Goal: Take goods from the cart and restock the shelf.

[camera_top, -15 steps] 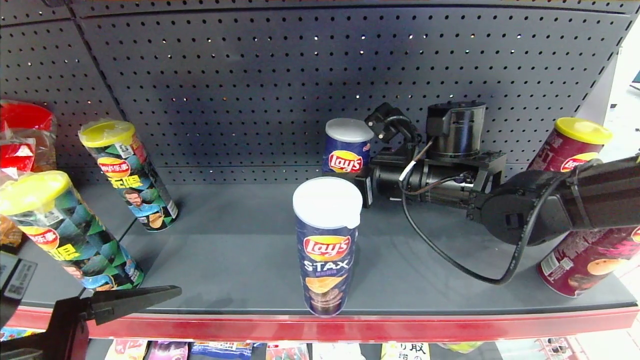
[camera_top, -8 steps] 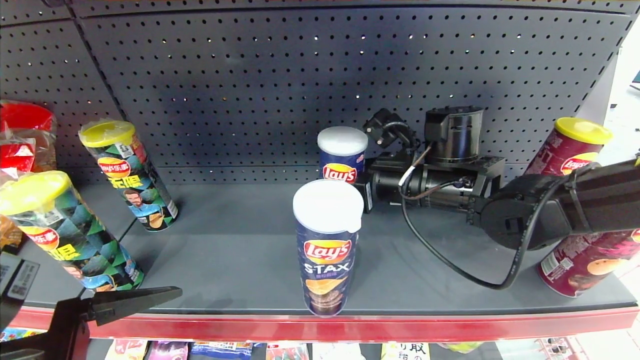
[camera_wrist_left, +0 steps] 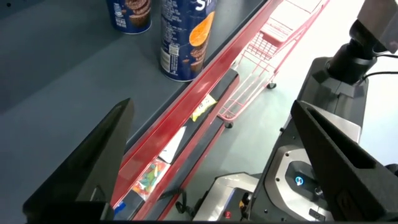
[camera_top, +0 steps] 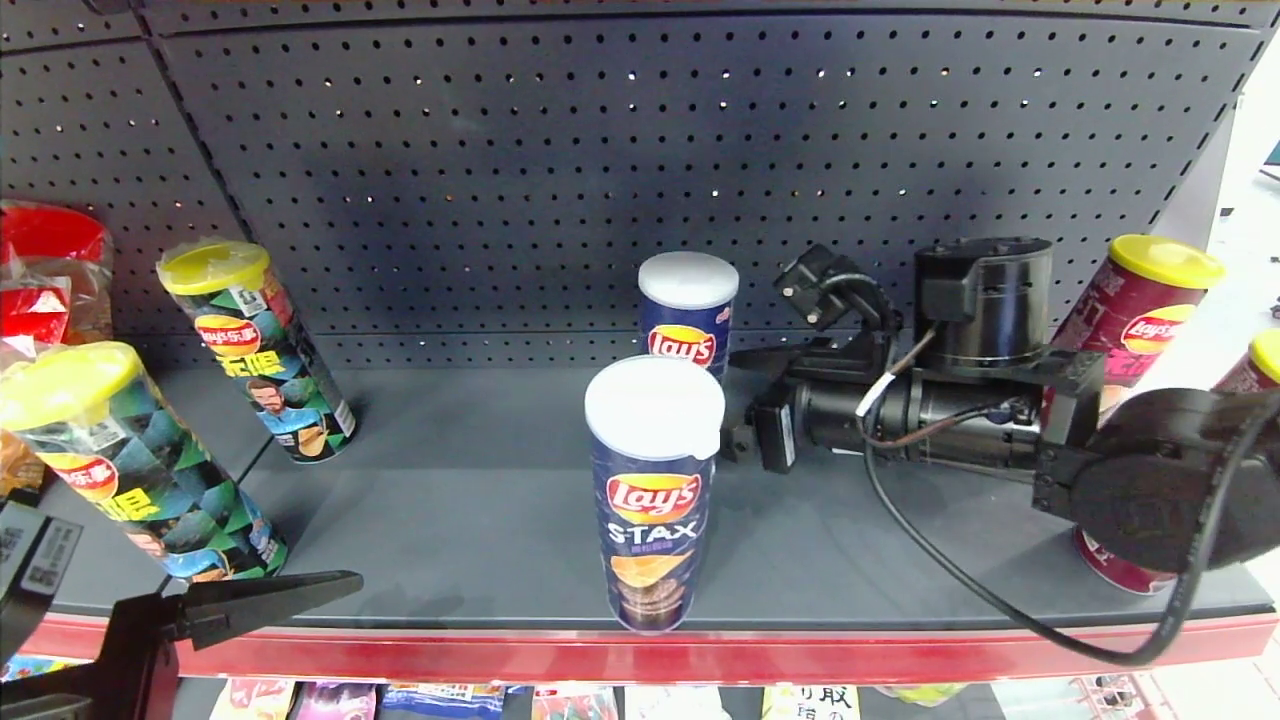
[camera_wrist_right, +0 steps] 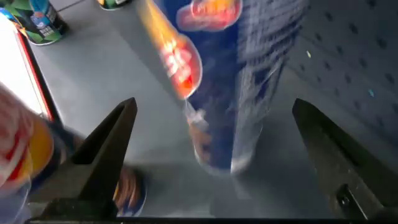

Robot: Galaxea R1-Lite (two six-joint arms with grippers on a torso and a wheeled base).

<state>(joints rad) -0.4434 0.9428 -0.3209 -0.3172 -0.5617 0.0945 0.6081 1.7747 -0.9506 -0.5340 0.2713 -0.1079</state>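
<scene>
A blue chip can (camera_top: 688,312) with a white lid stands upright at the back of the grey shelf (camera_top: 470,500). In the right wrist view this can (camera_wrist_right: 230,81) lies just ahead of the fingers, apart from them. My right gripper (camera_top: 745,400) is to its right, open and holding nothing; the right wrist view shows the gripper (camera_wrist_right: 214,106) spread wide. A second blue can (camera_top: 655,500) stands at the shelf's front edge. My left gripper (camera_top: 300,592) hangs open and holding nothing at the shelf's front left; in the left wrist view the gripper (camera_wrist_left: 211,106) is over the red shelf lip.
Two green cans (camera_top: 265,350) (camera_top: 120,460) lean at the left, and red bags (camera_top: 40,260) sit beyond them. Maroon cans (camera_top: 1150,290) stand at the right behind my right arm. The pegboard (camera_top: 600,150) closes the back. The red wire cart (camera_wrist_left: 273,37) stands on the floor below.
The rear blue can came down onto the shelf, my right gripper let go of it and drew back to the right. The left arm has not moved.
</scene>
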